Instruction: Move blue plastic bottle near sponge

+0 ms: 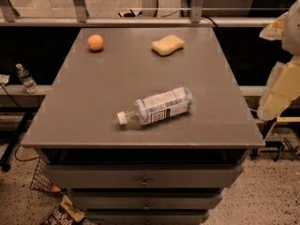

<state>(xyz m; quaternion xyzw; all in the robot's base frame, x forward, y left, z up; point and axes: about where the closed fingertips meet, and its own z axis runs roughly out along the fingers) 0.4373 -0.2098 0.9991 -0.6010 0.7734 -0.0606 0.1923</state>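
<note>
The blue plastic bottle (pixel 157 107) lies on its side on the grey cabinet top (pixel 93 88), front of the middle. Its white cap points left and its blue-and-white label faces up. The pale yellow sponge (pixel 168 45) lies flat near the far edge, right of centre, well apart from the bottle. My gripper (pixel 277 28) is at the right edge of the view, off the table, beyond its far right corner, with the pale arm (pixel 281 90) above it. It holds nothing that I can see.
A round orange fruit (pixel 95 42) sits at the far left of the top. A small clear water bottle (pixel 26 78) stands on a ledge left of the cabinet. Drawers (pixel 143 178) face front. A rail (pixel 140 20) runs behind.
</note>
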